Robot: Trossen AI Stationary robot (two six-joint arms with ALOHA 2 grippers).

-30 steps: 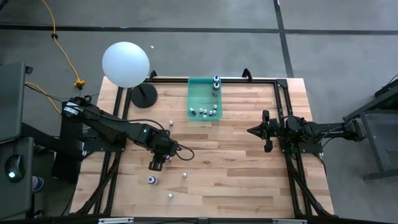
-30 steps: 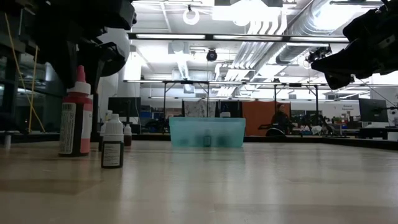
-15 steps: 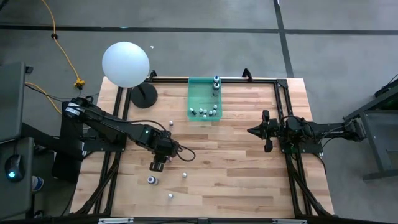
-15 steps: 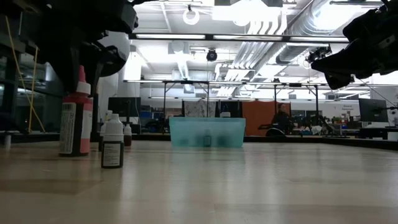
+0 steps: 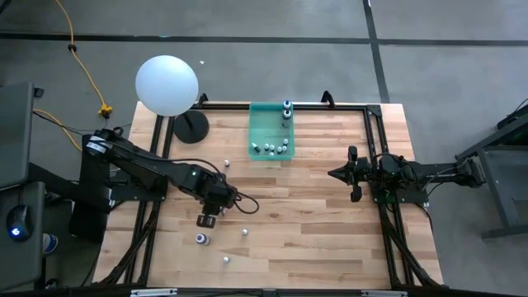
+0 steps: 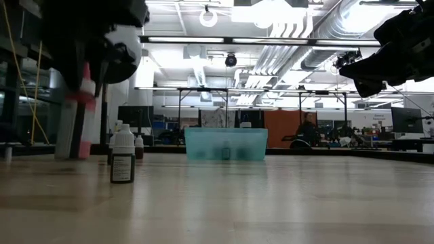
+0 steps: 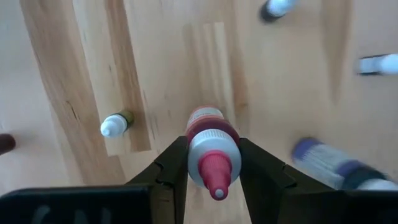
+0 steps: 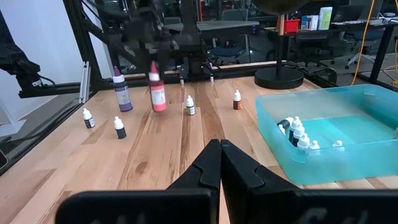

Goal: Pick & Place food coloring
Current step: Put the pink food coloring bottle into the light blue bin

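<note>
A: Item one, the left gripper (image 7: 213,163). Condition?

B: Clamped on a pink-red food coloring bottle (image 7: 212,146), one finger on each side of the white shoulder below its pink cap. Only the left wrist view shows that contact. From above, the left gripper (image 5: 207,219) sits over the table's left half and hides the bottle.

A: Does the bottle stand on the wood?

B: In the low view the pink-red bottle (image 6: 74,112) appears tilted under the dark gripper, with its base seemingly just off the table (image 6: 271,203).

A: Item two, loose stock.

B: The low view lists one small dark-bodied dropper bottle (image 6: 123,158) upright nearby. The right wrist view adds a purple bottle (image 8: 120,91) next to the pink-red one, plus several tiny white-capped bottles scattered around on the planks.

A: Item three, the container.

B: A teal bin (image 5: 270,130) at the far middle of the table. The right wrist view looks inside the bin (image 8: 348,134) and shows several small bottles (image 8: 297,132) against one wall.

A: Item four, the right gripper (image 8: 219,151).

B: Fingers pressed together, holding nothing, waiting over the table's right side.
</note>
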